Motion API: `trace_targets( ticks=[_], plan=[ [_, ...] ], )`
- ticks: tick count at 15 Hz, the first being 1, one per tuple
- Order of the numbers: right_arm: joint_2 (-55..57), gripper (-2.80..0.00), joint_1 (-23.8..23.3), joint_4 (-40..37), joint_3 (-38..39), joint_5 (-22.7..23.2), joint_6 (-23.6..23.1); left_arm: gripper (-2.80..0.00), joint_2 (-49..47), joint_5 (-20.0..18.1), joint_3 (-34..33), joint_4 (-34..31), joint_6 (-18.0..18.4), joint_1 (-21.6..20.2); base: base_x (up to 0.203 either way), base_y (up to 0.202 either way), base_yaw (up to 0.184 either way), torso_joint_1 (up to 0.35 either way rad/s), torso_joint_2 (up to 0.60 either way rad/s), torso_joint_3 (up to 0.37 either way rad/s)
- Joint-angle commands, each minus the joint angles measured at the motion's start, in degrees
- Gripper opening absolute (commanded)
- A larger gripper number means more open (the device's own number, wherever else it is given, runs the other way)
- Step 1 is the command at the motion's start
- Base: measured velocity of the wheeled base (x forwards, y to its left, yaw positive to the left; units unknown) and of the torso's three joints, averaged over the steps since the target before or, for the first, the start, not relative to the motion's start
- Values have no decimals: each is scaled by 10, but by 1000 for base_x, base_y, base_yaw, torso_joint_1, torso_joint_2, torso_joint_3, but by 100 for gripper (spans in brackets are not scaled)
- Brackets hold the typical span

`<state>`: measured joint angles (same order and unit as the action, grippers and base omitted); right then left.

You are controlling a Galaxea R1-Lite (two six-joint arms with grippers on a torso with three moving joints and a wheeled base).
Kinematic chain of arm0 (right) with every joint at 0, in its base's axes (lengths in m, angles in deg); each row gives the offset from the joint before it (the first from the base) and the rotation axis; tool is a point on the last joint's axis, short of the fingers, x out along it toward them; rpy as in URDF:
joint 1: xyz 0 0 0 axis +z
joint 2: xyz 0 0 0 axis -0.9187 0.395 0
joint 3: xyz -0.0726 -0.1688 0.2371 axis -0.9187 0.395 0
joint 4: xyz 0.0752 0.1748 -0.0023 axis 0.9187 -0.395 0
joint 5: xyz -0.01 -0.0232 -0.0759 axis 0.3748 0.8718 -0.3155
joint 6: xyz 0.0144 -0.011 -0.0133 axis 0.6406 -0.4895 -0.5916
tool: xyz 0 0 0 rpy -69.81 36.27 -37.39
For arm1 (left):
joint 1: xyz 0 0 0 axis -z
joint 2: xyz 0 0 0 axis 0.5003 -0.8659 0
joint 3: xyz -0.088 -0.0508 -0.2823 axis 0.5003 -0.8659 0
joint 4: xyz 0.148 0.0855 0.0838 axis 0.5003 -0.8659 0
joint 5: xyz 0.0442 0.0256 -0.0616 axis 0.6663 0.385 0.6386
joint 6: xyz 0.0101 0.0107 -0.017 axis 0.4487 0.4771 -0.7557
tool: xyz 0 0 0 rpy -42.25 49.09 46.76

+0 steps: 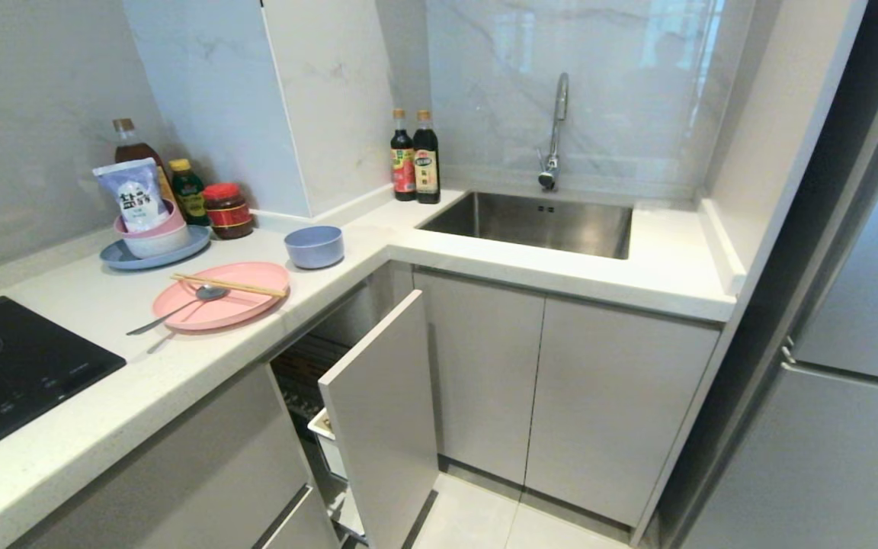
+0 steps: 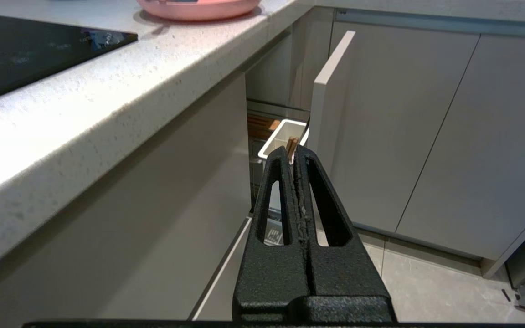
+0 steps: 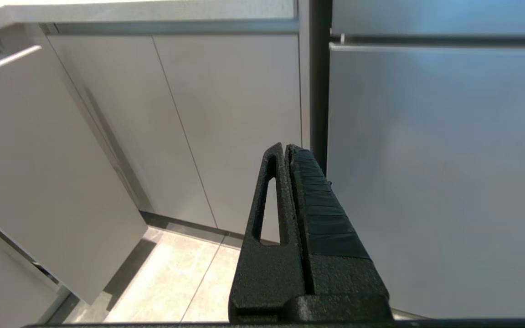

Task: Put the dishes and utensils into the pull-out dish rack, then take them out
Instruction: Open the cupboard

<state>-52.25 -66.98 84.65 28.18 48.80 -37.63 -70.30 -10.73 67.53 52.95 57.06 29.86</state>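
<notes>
Pink plate (image 1: 222, 305) carries chopsticks (image 1: 229, 284) and spoon (image 1: 180, 307) on the counter (image 1: 142, 366), well above my left pincer (image 2: 295, 150), which is closed and empty.

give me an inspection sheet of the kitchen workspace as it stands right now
surface: white speckled countertop with a black cooktop set in it.
job's things: pink plate on the counter, chopsticks and spoon lying across it; light-blue bowl beside it; pull-out dish rack drawn partly out, its white cutlery box showing.
clutter: blue-grey plate bearing stacked bowls and a packet; jars and bottles; two sauce bottles.
grippers: left gripper shut, empty, low before the rack; right gripper shut, empty, facing the fridge.
cables: nothing seen.
surroundings: sink, faucet, marble wall.
</notes>
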Motion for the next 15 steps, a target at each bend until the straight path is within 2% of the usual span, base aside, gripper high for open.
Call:
trace_targets(
  ticks=[1, 15],
  plan=[
    [-2, -280, 0, 0, 0, 0, 0, -280, 0, 0, 0, 0, 0, 0, 0, 0, 0, -104, 218, 115],
    [-2, -280, 0, 0, 0, 0, 0, -280, 0, 0, 0, 0, 0, 0, 0, 0, 0, -8, 19, 9]
  ],
)
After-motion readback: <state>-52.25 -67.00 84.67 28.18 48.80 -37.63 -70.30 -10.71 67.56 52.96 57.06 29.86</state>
